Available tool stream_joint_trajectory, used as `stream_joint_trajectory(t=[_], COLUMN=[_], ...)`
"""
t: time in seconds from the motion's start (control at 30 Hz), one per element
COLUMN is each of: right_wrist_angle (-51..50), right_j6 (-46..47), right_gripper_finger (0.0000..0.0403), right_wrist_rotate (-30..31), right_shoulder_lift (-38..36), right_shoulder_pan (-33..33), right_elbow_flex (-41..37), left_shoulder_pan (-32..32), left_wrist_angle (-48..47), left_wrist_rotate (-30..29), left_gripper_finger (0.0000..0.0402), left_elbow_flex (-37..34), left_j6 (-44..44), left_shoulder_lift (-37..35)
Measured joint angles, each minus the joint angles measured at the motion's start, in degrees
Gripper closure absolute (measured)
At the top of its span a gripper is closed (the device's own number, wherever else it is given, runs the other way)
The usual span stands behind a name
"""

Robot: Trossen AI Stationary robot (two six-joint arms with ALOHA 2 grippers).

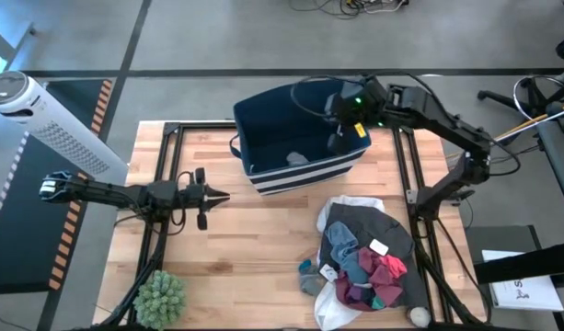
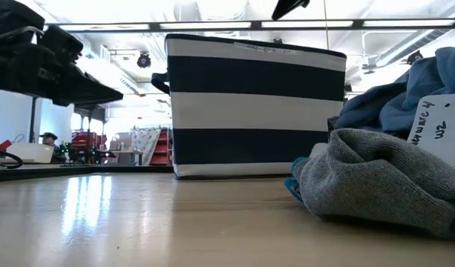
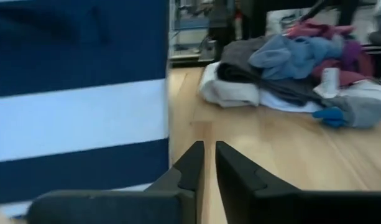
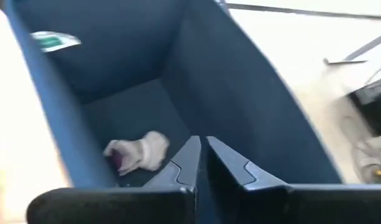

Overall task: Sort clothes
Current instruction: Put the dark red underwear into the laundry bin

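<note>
Only one small pale sock (image 4: 137, 153) down in the striped bin (image 1: 305, 170), just below the right gripper (image 4: 201, 149) fingers, pressed nearly together and holding nothing. Big pile of clothes (image 1: 369, 262) left on the table (image 1: 254, 248), well away from both grippers. Left gripper (image 1: 219, 195) waiting beside the bin, fingers close together too, empty. Sorting barely begun, probably; nearly everything left to move.

Overhead; table-level; two wrist views
</note>
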Motion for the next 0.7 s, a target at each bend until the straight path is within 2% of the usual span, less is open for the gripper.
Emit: stream_joint_trajectory(t=[0.13, 0.23, 0.37, 0.53, 0.7], right_wrist_angle=[0.02, 0.39, 0.42, 0.18, -1.08], right_j6=[4.04, 7.60, 16.64, 29.60, 42.13], right_gripper_finger=[0.0395, 0.0401, 0.0388, 0.0347, 0.0278], right_wrist_rotate=[-1.18, -1.20, -1.38, -3.29, -5.12], right_shoulder_lift=[-4.56, -8.18, -12.64, -16.86, -17.84], right_shoulder_pan=[3.40, 7.59, 14.64, 24.72, 35.09], right_elbow_flex=[-6.98, -12.68, -19.42, -27.04, -33.45], left_shoulder_pan=[-0.01, -0.01, -0.01, 0.01, -0.01], left_wrist_angle=[0.26, 0.24, 0.26, 0.26, 0.26], left_wrist_rotate=[1.20, 1.20, 1.32, 2.34, 4.33], left_gripper_finger=[0.0399, 0.0398, 0.0401, 0.0401, 0.0401], left_elbow_flex=[0.00, 0.02, 0.00, 0.00, 0.00], left_j6=[1.40, 1.46, 2.36, 2.75, 2.56], left_shoulder_lift=[-0.98, -1.67, -2.53, -3.56, -3.87])
